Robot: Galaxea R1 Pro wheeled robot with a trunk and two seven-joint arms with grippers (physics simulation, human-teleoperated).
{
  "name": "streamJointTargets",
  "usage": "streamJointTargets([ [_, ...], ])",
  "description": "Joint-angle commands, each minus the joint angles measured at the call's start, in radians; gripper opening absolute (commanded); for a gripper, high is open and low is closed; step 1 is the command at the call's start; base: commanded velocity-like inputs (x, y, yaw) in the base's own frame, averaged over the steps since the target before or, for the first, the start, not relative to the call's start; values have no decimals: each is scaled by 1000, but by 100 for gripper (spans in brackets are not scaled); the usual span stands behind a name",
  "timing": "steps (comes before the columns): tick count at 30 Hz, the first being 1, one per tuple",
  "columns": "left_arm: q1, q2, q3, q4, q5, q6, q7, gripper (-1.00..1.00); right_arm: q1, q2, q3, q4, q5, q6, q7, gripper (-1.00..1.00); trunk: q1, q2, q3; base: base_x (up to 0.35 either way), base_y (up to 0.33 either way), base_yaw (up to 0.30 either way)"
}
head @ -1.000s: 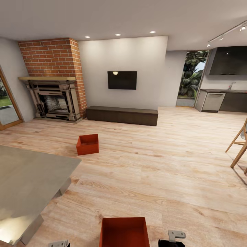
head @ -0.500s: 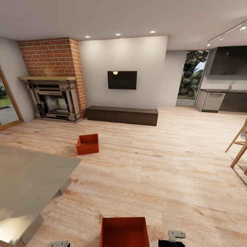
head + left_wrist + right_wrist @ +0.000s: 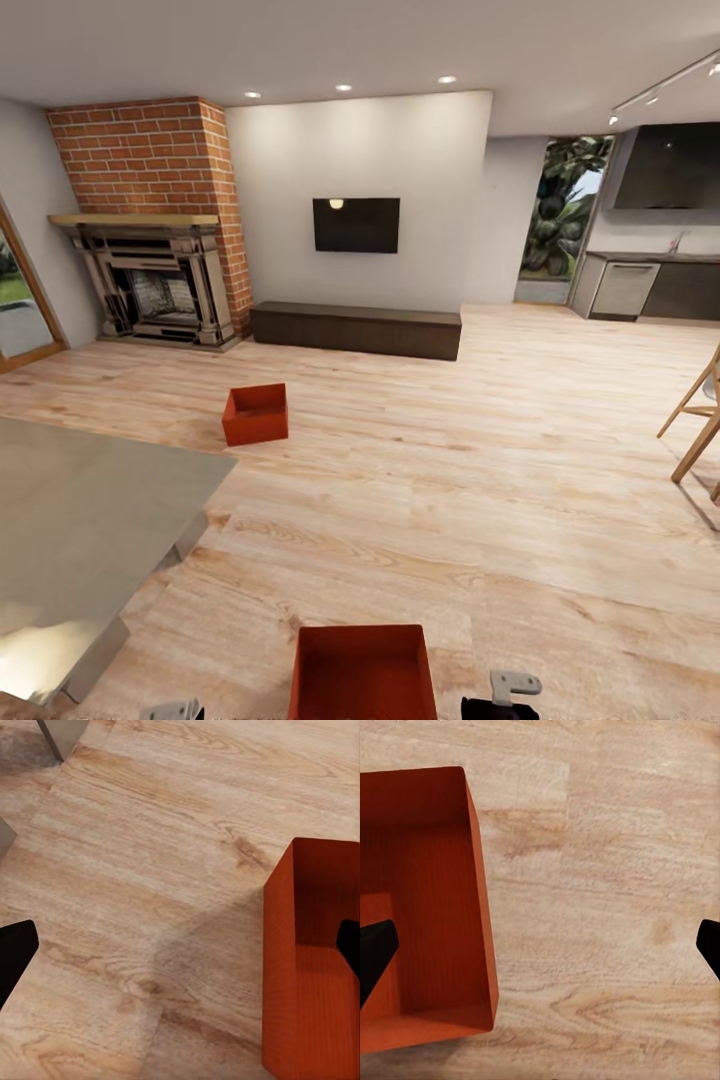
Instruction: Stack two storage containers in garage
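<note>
At nine o'clock, a grey table. At eleven, a brick fireplace; before it, one red bin on the wood floor. At six, the second bin between my arms. My left gripper and right gripper are spread wide, empty, well above the floor.

The light wood plank floor carries 2 red-orange open bins, one near, one farther off.
</note>
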Motion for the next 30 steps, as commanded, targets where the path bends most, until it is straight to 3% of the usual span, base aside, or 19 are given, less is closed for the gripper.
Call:
streamJointTargets([
  [1, -1, -1, 8, 1, -4, -3, -9, 100, -1, 1, -4, 1, 0, -4, -1, 100, 0, -1, -3, 0, 0, 0],
  [13, -1, -1, 8, 1, -4, -3, -9, 100, -1, 1, -4, 1, 0, -27, -1, 100, 0, -1, -19, 0, 0, 0],
  [30, -1, -1, 9, 1, -5, -3, -9, 100, -1, 0, -4, 1, 0, -28, -1, 100, 65, -120, -73, 0, 0, 0],
])
